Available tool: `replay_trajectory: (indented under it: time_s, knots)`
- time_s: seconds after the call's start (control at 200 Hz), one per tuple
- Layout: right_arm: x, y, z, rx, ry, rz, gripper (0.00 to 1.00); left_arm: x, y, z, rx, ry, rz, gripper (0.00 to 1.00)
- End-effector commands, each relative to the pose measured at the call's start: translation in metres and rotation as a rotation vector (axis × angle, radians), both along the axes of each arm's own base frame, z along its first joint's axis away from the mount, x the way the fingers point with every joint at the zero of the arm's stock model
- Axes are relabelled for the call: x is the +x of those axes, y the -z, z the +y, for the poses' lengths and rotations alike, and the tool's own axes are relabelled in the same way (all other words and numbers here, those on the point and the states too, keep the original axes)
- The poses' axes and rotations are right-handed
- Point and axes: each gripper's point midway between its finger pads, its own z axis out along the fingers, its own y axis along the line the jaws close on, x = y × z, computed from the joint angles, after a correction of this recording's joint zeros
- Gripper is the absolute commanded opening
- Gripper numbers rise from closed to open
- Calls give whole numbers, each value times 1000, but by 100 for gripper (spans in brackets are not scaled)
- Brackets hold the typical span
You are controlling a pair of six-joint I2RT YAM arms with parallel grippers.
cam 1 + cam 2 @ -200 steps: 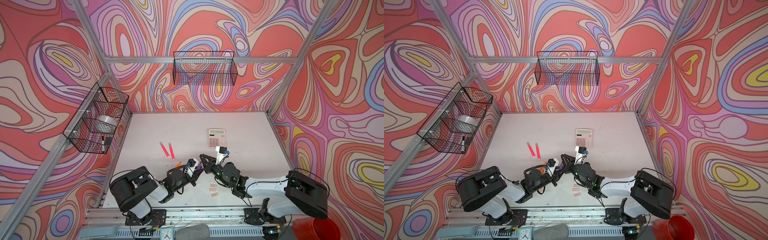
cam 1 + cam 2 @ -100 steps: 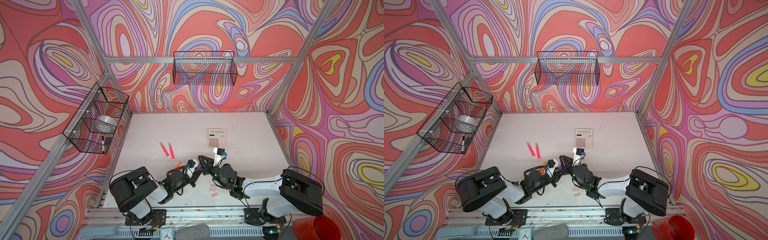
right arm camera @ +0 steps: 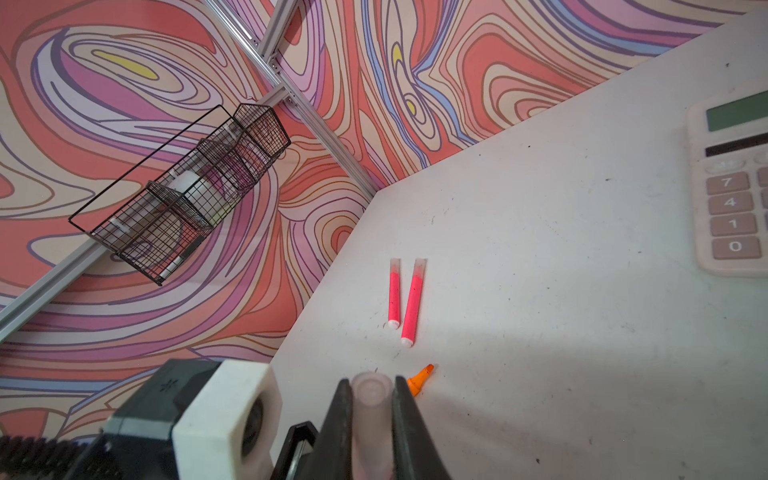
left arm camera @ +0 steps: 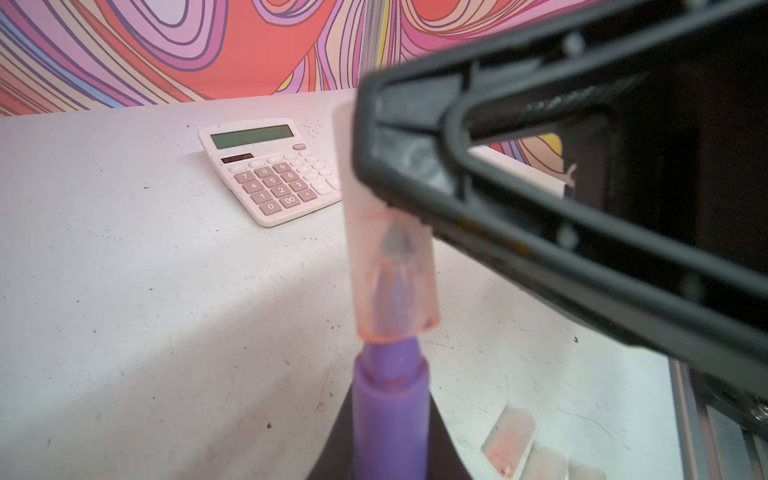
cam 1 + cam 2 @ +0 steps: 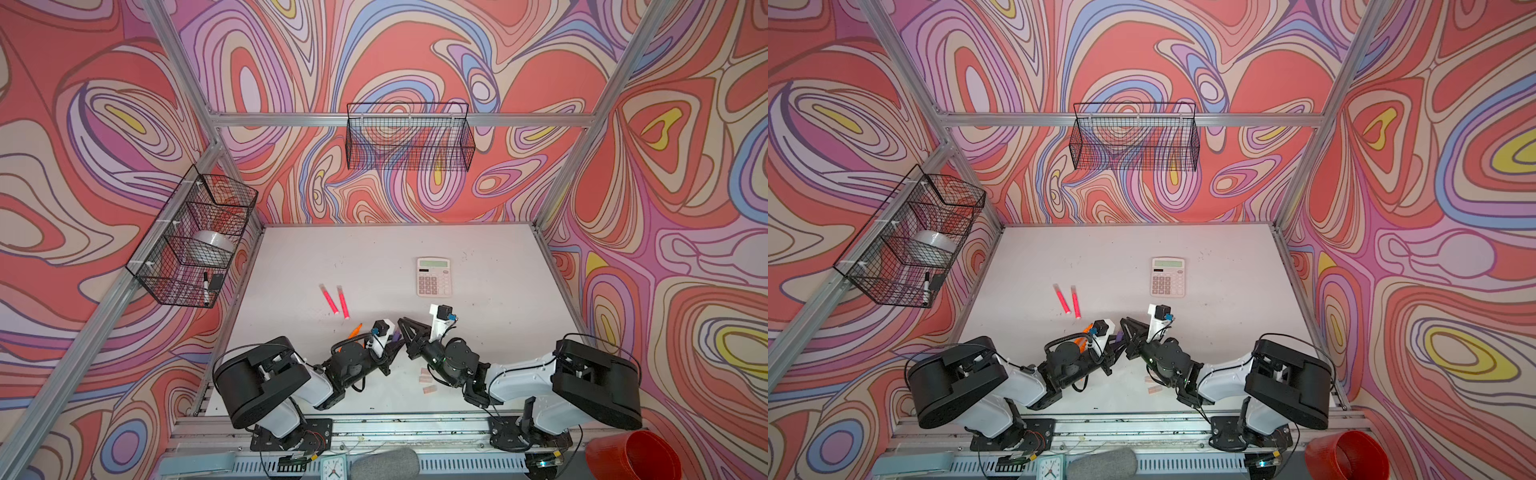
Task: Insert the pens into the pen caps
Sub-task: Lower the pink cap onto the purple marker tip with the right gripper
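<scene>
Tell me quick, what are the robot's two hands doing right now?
Left gripper: closed, holding the purple pen.
Right gripper: closed, holding a pale pink cap over the pen's tip.

Purple pen (image 4: 390, 415): barrel cut off at the left wrist view's lower edge. The tip is a blur inside the cap (image 4: 390, 286). In both top views only a sliver shows.
Cap: top hidden behind the right gripper (image 3: 372, 388), which is itself blurred and cropped in the left wrist view.
Loose caps (image 4: 509, 444): cropped at that view's edge. In both top views they lie partly under the right arm, count unclear.
Orange pens (image 5: 354, 331): mostly under the left arm, count unclear.
Calculator (image 3: 731, 183): cropped in the right wrist view.
Marker (image 5: 205, 286) in basket (image 5: 174, 291): too small for detail.
</scene>
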Motion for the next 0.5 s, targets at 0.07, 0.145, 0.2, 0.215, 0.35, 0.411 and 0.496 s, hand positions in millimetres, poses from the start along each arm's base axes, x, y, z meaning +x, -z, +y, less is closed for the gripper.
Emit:
replay_trajectory:
  time_s: [0.07, 0.145, 0.2, 0.215, 0.35, 0.411, 0.496]
  knots:
    - [-20, 4, 16, -26, -89, -68, 0, 13, -21, 0, -74, -53, -36, 0]
    - [-25, 10, 18, -38, -108, -81, 2, 13, -20, -3, -75, -46, -31, 0]
    - [-27, 15, 18, -49, -115, -83, 4, 14, -19, -4, -71, -44, -30, 0]
    - [-27, 17, 17, -54, -115, -82, 5, 14, -18, -5, -69, -42, -29, 0]
    - [-29, 29, 14, -101, -120, -75, 9, 16, -7, -9, -38, -36, -19, 0]
    - [-29, 33, 16, -136, -127, -72, 10, 16, -4, -11, -31, -27, -12, 0]
    - [-28, 40, 21, -199, -137, -60, 11, 15, -5, -13, -36, -16, -12, 0]
